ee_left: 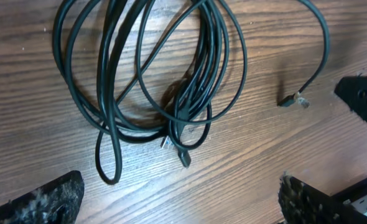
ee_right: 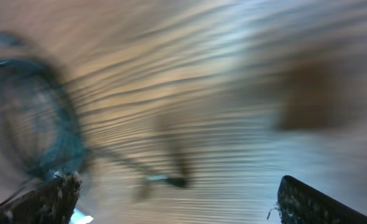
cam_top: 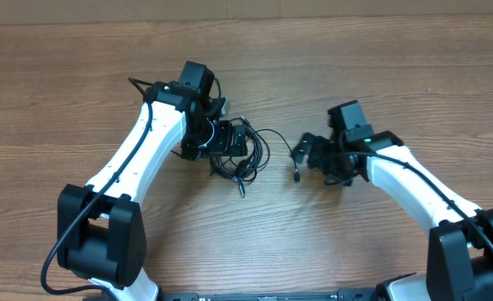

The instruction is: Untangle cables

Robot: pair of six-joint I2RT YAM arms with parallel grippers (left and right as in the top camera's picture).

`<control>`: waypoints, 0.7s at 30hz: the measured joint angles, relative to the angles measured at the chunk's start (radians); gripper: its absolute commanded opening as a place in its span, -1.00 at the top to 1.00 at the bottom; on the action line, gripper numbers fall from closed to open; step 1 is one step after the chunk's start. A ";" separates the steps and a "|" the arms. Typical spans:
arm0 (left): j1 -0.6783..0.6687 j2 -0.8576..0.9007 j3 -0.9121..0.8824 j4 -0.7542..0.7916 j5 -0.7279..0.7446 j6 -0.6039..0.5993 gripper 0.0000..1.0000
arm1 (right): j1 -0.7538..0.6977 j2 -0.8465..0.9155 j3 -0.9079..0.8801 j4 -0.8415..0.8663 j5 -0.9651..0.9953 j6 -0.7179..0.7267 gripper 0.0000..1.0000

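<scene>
The cables (cam_top: pixel 245 155) are thin black cords lying in a tangled coil on the wooden table, at centre-left. In the left wrist view the coil (ee_left: pixel 152 81) fills the upper half, with a silver-tipped plug (ee_left: pixel 166 143) at its lower edge and a loose end with a plug (ee_left: pixel 293 99) to the right. My left gripper (cam_top: pixel 217 140) is open above the coil, holding nothing (ee_left: pixel 180 199). My right gripper (cam_top: pixel 307 155) is open just right of the coil; its view is blurred, showing the coil (ee_right: pixel 31 118) at left and a plug (ee_right: pixel 171 182).
The wooden table (cam_top: pixel 255 67) extends behind and in front of both arms. A thicker black wire (cam_top: pixel 71 234) runs along the left arm. My right gripper's dark fingers (ee_left: pixel 364 99) show at the right edge of the left wrist view.
</scene>
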 measured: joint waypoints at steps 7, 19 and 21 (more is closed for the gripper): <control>0.000 0.000 -0.009 0.002 -0.004 0.000 -0.99 | -0.113 0.000 -0.001 -0.185 0.159 -0.002 -1.00; -0.002 0.000 -0.027 -0.010 -0.023 0.000 -0.99 | -0.156 0.000 -0.001 -0.079 0.236 -0.002 -1.00; -0.007 0.000 -0.028 -0.005 -0.024 0.000 -0.99 | -0.156 0.000 -0.001 -0.077 0.238 -0.001 -1.00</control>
